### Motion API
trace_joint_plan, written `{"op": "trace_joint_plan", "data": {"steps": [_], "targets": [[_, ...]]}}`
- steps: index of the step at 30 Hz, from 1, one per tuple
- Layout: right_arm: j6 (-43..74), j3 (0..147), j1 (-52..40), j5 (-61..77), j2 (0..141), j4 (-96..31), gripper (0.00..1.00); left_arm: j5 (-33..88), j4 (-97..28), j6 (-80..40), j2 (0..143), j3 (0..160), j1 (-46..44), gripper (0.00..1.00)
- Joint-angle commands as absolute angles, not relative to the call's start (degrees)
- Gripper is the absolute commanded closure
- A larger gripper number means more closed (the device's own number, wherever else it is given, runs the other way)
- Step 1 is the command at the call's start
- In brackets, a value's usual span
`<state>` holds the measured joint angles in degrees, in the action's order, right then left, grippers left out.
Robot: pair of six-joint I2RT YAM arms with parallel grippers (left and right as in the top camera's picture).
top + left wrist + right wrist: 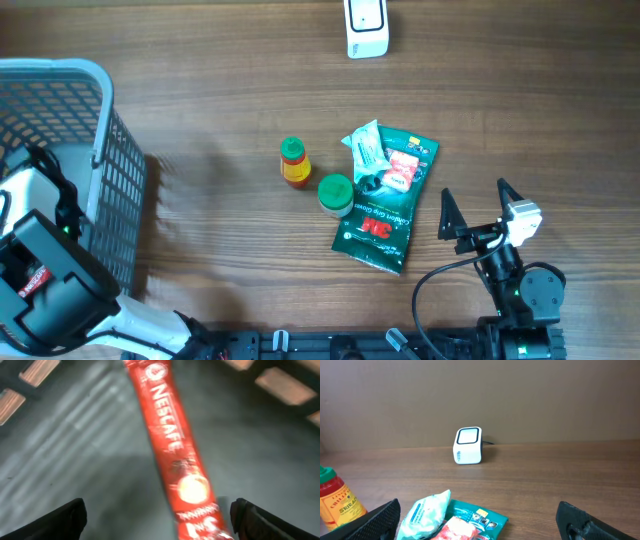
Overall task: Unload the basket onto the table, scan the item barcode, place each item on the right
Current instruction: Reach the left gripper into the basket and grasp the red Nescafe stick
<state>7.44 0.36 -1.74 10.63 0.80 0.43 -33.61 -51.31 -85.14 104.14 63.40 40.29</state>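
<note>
Nescafe stick looked blurred inside the basket, ungrasped below the released left gripper; the right gripper was released too.

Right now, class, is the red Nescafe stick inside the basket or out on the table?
Inside: the Nescafe stick shows against the grey floor of the basket, lattice walls at the edges.
</note>
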Motion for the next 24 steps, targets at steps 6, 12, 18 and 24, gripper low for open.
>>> {"op": "trace_joint_plan", "data": {"steps": [6,12,18,24], "targets": [[6.81,0.3,-1.87,10.33,0.64,0.73,0.0,-34.96,-46.87,-85.76,104.81,59.07,45.52,0.08],[6.83,0.3,-1.87,10.33,0.64,0.73,0.0,-31.31,-45.58,-85.76,107.53,58.76,45.91,0.48],[6.81,0.3,-1.87,10.33,0.64,0.73,0.0,-28.29,-47.16,-85.69,110.08,58.92,45.87,0.96],[6.81,0.3,-1.87,10.33,0.64,0.73,0.0,-13.85,-47.31,-71.64,99.26,67.83,45.87,0.96]]}}
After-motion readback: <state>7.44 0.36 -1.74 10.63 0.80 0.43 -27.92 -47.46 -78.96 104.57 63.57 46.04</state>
